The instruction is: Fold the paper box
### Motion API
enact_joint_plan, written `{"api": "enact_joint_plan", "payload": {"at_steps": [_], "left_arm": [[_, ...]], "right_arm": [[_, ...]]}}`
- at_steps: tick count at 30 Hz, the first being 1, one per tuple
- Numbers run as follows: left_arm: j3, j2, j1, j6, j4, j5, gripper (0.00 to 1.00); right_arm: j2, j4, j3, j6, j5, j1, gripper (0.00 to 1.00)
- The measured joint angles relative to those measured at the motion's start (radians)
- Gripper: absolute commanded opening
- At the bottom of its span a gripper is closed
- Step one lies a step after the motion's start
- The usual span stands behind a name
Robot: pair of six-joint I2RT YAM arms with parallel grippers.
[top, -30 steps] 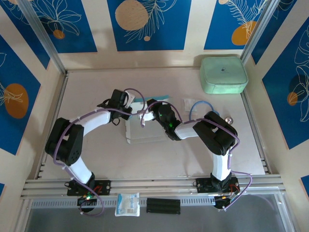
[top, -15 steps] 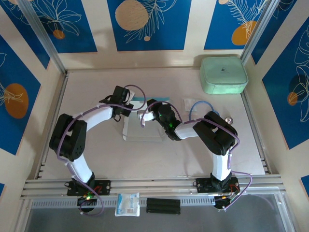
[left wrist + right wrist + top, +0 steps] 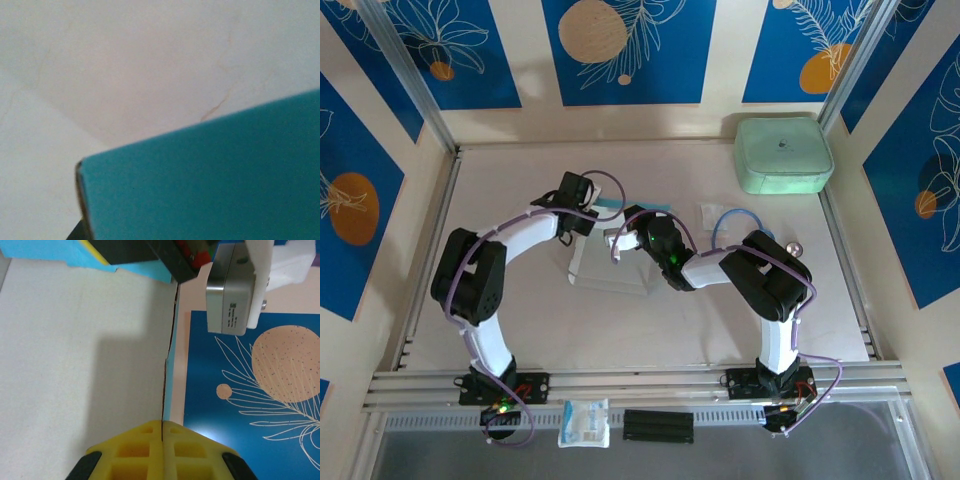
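left hand [image 3: 588, 207] | moved farther back, closed on blue flap | paper box [image 3: 610, 268] | turned askew

The paper box [image 3: 608, 268] is held up between the two grippers: the left gripper [image 3: 586, 210] at its far left corner, the right gripper [image 3: 617, 238] on its far edge, that edge caught between the fingers [image 3: 135, 445]. Right of the right gripper lies a small packet [image 3: 711, 213]; farther right and back, a rounded case [image 3: 783, 155] sits in the table's far corner.
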Motion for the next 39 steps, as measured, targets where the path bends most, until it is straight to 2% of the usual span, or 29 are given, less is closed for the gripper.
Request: {"api": "enact_joint_plan", "payload": {"at_steps": [2, 5, 8, 9, 12, 21, 23, 25, 26, 29, 34, 35, 36, 37, 39], "left_arm": [[0.023, 0.017, -0.002, 0.002, -0.008, -0.010, 0.19], [0.031, 0.031, -0.004, 0.007, -0.022, -0.024, 0.28], [0.039, 0.055, -0.004, 0.000, -0.046, -0.027, 0.27], [0.052, 0.061, -0.004, -0.001, -0.059, -0.028, 0.23], [0.090, 0.087, -0.006, -0.006, -0.080, -0.039, 0.00], [0.101, 0.092, -0.007, -0.013, -0.088, -0.044, 0.00], [0.101, 0.092, -0.007, -0.015, -0.087, -0.044, 0.13], [0.101, 0.092, -0.007, -0.018, -0.085, -0.047, 0.19], [0.101, 0.092, -0.007, -0.020, -0.085, -0.047, 0.18], [0.101, 0.092, -0.007, -0.029, -0.086, -0.046, 0.00], [0.101, 0.092, -0.007, -0.050, -0.083, -0.039, 0.00], [0.101, 0.093, -0.007, -0.053, -0.082, -0.039, 0.01], [0.101, 0.093, -0.007, -0.055, -0.082, -0.039, 0.10], [0.102, 0.094, -0.007, -0.060, -0.082, -0.039, 0.15], [0.106, 0.100, -0.007, -0.072, -0.076, -0.039, 0.17]], "right_arm": [[0.000, 0.000, 0.000, 0.000, 0.000, 0.000, 0.00], [0.000, 0.000, 0.000, 0.000, -0.001, 0.001, 0.00], [0.000, -0.003, 0.000, 0.000, -0.005, 0.004, 0.00], [0.000, -0.004, 0.000, 0.000, -0.005, 0.004, 0.00], [0.000, -0.006, 0.000, 0.000, -0.003, 0.004, 0.00], [0.000, -0.005, 0.000, 0.000, -0.003, 0.003, 0.00], [0.000, -0.005, 0.000, 0.000, -0.003, 0.003, 0.00], [0.000, -0.005, 0.000, 0.000, -0.004, 0.003, 0.00], [0.000, -0.005, 0.000, 0.000, -0.004, 0.003, 0.00], [0.000, -0.005, 0.000, 0.000, -0.004, 0.004, 0.00], [0.000, -0.005, 0.000, 0.000, -0.003, 0.004, 0.00], [0.000, -0.005, 0.000, 0.000, -0.003, 0.004, 0.00], [0.000, -0.005, 0.000, 0.000, -0.003, 0.004, 0.00], [0.000, -0.005, 0.000, 0.000, -0.003, 0.004, 0.00], [0.000, -0.005, 0.000, 0.000, -0.004, 0.005, 0.00]]}}
